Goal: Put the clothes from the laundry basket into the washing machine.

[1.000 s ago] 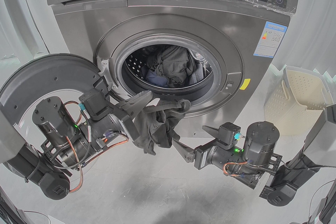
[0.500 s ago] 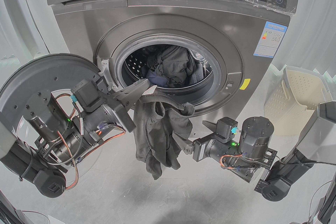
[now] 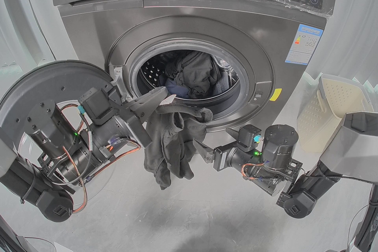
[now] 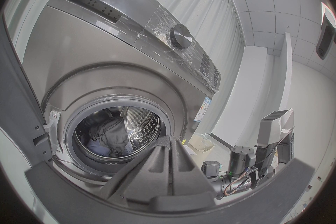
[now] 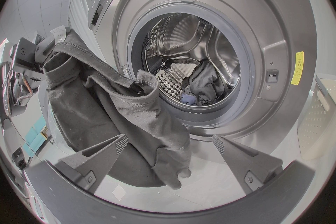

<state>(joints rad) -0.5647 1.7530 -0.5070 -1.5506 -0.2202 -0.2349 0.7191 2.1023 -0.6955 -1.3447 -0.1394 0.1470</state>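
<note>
left gripper (image 3: 164, 92) (image 4: 170, 146): clenched on the top hem of a dark garment (image 3: 172, 138) (image 5: 115, 105), just before the drum's (image 3: 252, 81) lower rim.
garment: hangs free below that grip, outside the washer (image 3: 118, 28).
right gripper (image 3: 211, 136) (image 5: 169, 139): fingers spread, holding nothing, just beside the hanging cloth; contact unclear.
drum: mouth open, dark clothes (image 3: 193, 71) piled inside, room above them.
door (image 3: 51, 83): swung wide to the left.
basket (image 3: 338, 107): right of the washer, well apart from both grippers.
</note>
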